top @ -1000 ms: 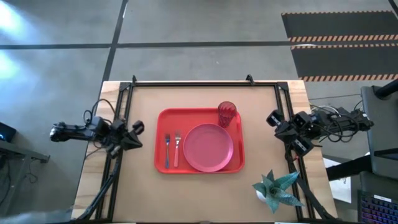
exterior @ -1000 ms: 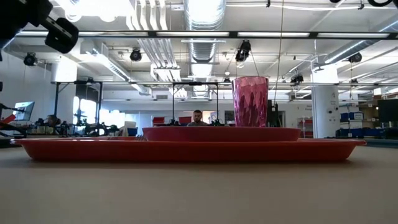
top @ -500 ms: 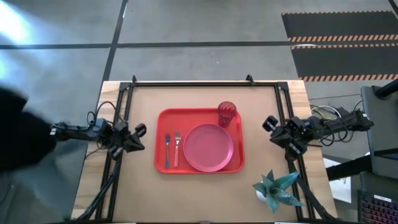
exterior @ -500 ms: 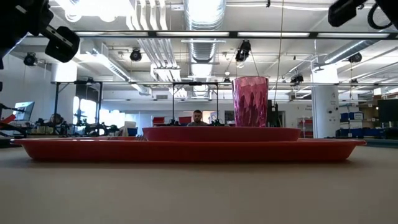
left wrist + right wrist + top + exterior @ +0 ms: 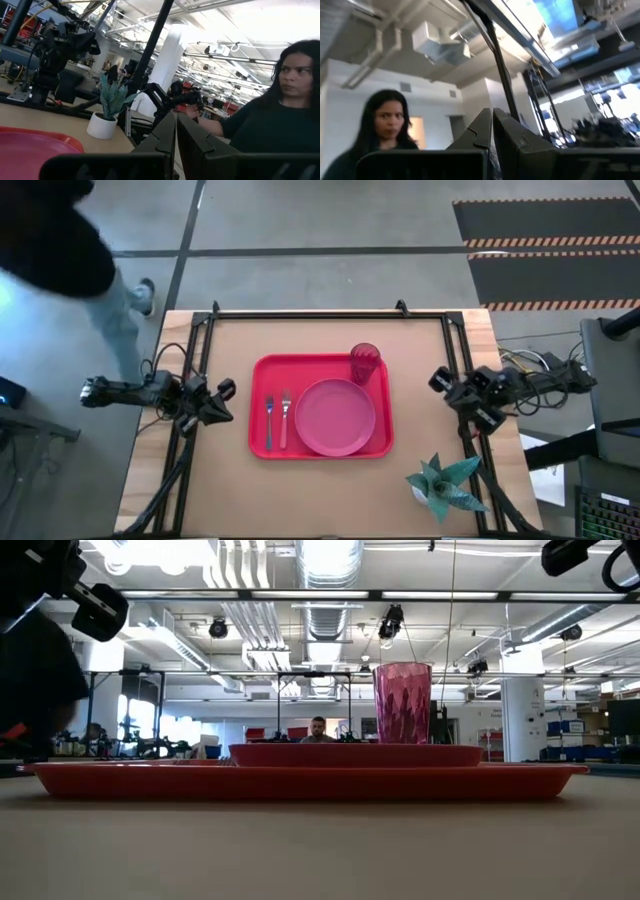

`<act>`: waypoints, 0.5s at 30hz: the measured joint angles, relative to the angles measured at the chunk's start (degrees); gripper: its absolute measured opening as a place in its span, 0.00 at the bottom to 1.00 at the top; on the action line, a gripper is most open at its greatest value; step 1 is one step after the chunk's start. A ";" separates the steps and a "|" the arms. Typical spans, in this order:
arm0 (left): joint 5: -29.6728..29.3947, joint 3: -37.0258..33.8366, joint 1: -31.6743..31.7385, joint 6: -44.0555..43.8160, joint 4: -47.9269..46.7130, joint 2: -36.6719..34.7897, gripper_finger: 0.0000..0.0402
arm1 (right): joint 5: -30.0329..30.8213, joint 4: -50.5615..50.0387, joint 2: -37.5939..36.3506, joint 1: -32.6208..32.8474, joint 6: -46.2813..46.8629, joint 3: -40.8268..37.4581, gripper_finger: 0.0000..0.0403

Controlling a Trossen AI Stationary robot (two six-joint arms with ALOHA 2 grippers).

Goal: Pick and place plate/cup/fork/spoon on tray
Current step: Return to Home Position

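Observation:
The red tray (image 5: 262, 442) lies at the table's middle. On it lie the round pinkish-red plate (image 5: 334, 417), the spoon (image 5: 268, 421) with its dark handle, and the fork (image 5: 284, 418) with its pink handle beside it. The ribbed dark-red cup (image 5: 364, 363) stands upright on the tray's far right corner; it also shows in the low view (image 5: 402, 703). My left gripper (image 5: 226, 402) is shut and empty at the table's left edge, raised. My right gripper (image 5: 440, 380) is shut and empty at the right edge, raised.
A small potted plant (image 5: 441, 486) stands at the table's near right corner. A black frame (image 5: 330, 313) runs along the far edge and both sides. A person (image 5: 60, 250) walks past the table's far left corner and shows in both wrist views.
My right gripper swung a little toward the tray, then drew back toward the table's right edge, staying shut. A person has moved along the table's left side toward its far left corner. The things on the tray have kept still.

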 joint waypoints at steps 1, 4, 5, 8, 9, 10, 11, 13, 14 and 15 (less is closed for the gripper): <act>0.00 -0.02 0.00 0.00 0.00 0.00 0.00 | 0.00 0.00 -1.11 0.00 0.30 0.00 0.02; 0.00 -0.04 0.00 0.00 -0.02 0.00 0.00 | 0.00 -0.17 -5.02 0.00 0.12 0.00 0.02; 0.01 -0.04 0.00 0.00 -0.02 0.00 0.00 | 0.00 -0.23 -6.47 0.00 -0.30 0.00 0.02; 0.00 -0.04 0.00 0.00 -0.02 0.00 0.00 | 0.00 -3.18 -11.07 0.00 -1.88 0.00 0.02; 0.00 -0.04 0.00 0.00 -0.02 0.00 0.00 | 0.02 -5.14 -12.63 0.00 -1.83 0.00 0.02; 0.00 -0.05 0.00 0.00 -0.04 0.00 0.00 | 0.06 -7.63 -14.04 0.00 -1.57 0.00 0.02; 0.00 -0.07 0.00 0.00 -0.07 0.00 0.00 | 0.41 -9.96 -15.31 0.00 -0.92 0.00 0.02; 0.00 -0.09 0.00 0.00 -0.05 0.00 0.00 | 1.65 -15.02 -17.98 0.00 0.51 0.00 0.02; 0.02 -0.09 0.00 0.00 -0.07 0.00 0.00 | 1.93 -16.68 -19.07 0.00 1.19 0.03 0.02; 0.00 -0.09 0.00 0.00 -0.08 0.00 0.00 | 2.28 -19.18 -19.57 0.00 1.97 0.13 0.02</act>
